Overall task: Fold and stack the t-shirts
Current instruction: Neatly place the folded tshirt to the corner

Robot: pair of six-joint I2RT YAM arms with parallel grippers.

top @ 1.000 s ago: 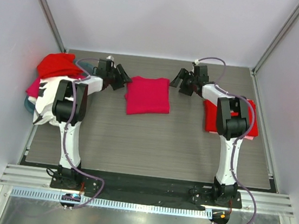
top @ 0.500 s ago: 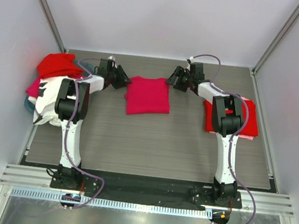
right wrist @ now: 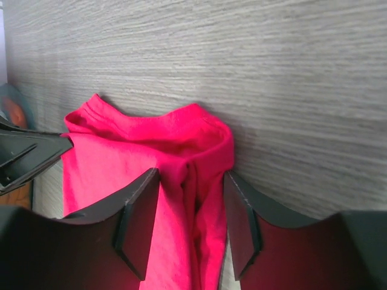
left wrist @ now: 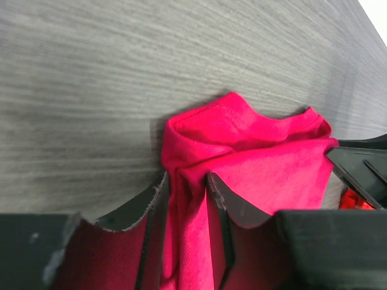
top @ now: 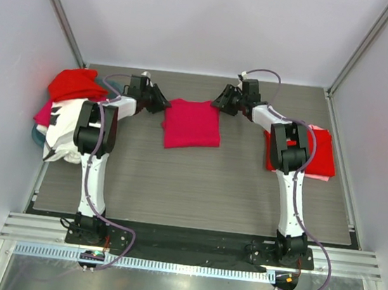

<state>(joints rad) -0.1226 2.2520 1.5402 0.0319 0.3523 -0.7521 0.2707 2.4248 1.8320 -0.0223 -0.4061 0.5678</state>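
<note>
folded t-shirt (top: 191, 123): pinkish red; I see it lying flat at centre, its two far corners bunched up.
folded stack (top: 323, 151): red, squared, far right.
unfolded pile (top: 70, 86): red and white shirts, crumpled, far left.

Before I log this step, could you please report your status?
Left end effector closing on pink t-shirt corner. Right end effector straddling opposite corner, closure unclear. Nothing obstructing.

left fingers (top: 163, 104) and right fingers (top: 220, 104) touch pink shirt's (top: 191, 124) far corners.

Free: bare table (top: 196, 188), near half. Blocked: folded shirt (top: 191, 123) far centre; shirt heap (top: 65, 97) at left edge; red stack (top: 321, 157) at right (right arm (top: 289, 146) overlaps it).
</note>
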